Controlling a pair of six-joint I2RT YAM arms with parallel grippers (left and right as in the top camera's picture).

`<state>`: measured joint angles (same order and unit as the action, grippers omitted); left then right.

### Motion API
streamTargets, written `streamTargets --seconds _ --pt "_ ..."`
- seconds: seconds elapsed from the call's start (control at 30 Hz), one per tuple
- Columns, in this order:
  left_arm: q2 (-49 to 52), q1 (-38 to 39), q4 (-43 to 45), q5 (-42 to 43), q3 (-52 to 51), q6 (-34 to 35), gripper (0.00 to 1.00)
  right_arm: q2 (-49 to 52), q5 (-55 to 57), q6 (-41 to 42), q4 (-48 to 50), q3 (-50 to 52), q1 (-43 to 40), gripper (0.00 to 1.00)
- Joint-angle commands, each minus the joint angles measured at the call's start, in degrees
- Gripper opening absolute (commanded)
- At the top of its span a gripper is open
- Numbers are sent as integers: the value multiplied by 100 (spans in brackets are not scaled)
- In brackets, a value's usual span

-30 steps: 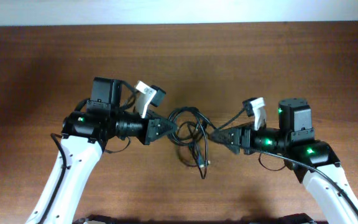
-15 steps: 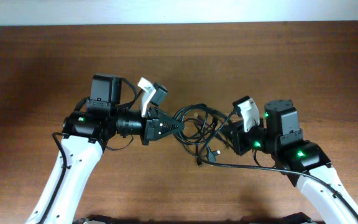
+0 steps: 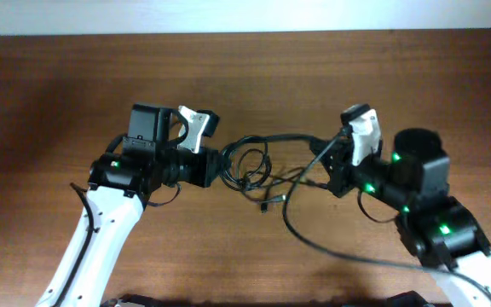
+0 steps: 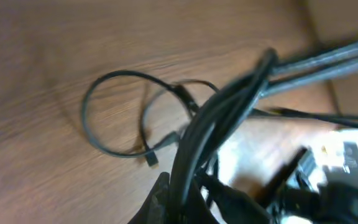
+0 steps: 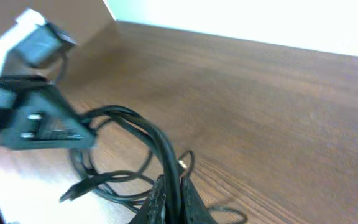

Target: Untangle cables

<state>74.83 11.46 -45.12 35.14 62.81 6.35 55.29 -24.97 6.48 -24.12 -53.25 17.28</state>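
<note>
table [image 3: 399, 85] brown wood, smooth, fine grain, low sheen; cables [image 4: 222, 111] black rubbery jacket, semi-gloss; left arm shell [image 3: 92, 236] white glossy plastic.

1. The thin black cables [image 3: 258, 162] look uniformly dark to me, apart from a small pale metallic glint at a plug end [image 5: 183, 165].
2. The flat wooden table [image 3: 58, 85] is reddish-brown with fine darker grain streaks.
3. The jointed left arm [image 3: 101, 230] and the jointed right arm [image 3: 450, 247] have white shells, black joints and small green lights.
4. The left gripper [image 3: 222, 167] and the right gripper [image 3: 329, 173] are black.
5. The plastic wrist mounts [image 3: 193, 119] are white.
</note>
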Motion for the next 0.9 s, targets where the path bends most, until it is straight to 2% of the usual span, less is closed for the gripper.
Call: streamTargets --seconds 0.0,0.13,0.23,0.3,0.37,0.4,0.43,0.47,0.53,0.6,0.63,0.67,0.7,0.77,0.8,0.83,0.87 --pt "24 -136 -76 -2166 -4 1606 0 -450 883 131 -326 -269 -264 4" --pt "24 -136 -55 -2514 -4 2282 0 -472 1290 203 -929 -269 -278 4" --pt "24 -136 -37 -2511 -4 2277 0 -457 1239 299 -1215 -269 -280 4" --pt "24 -136 -37 -2514 -4 2277 8 -457 1235 310 -1270 -269 -278 4" --pt "24 -136 -39 -2511 -4 2277 8 -457 1237 579 -1351 -269 -278 4" --pt "24 -136 -50 -2511 -4 2277 13 -455 1237 608 -1390 -269 -278 4" --pt "24 -136 -57 -2511 -4 2275 21 -404 1239 608 -1453 -269 -278 4" --pt "24 -136 -57 -2514 -4 2275 35 -330 1239 658 -1545 -269 -278 4" --pt "24 -136 -57 -2514 -4 2275 49 -212 1252 815 -1692 -269 -278 4" --pt "24 -136 -57 -2516 -4 2275 50 -74 1353 1040 -1810 -269 -280 5" --pt "24 -136 -59 -2511 -4 2275 45 48 1342 1202 -1836 -269 -278 7" --pt "24 -136 -72 -2494 -4 2275 47 146 1309 1309 -1838 -269 -271 10" --pt "24 -136 -122 -2420 -4 2277 54 262 1196 1353 -1821 -269 -269 22" --pt "24 -136 -267 -2208 -4 2275 64 402 1121 1353 -1720 -269 -269 37" --pt "24 -136 -337 -2164 -4 2275 67 437 1121 1353 -1700 -269 -269 40" --pt "24 -136 -431 -2135 -4 2275 71 468 1121 1353 -1700 -269 -269 47" --pt "24 -136 -505 -2129 -4 2277 79 472 1102 1353 -1705 -269 -269 59"
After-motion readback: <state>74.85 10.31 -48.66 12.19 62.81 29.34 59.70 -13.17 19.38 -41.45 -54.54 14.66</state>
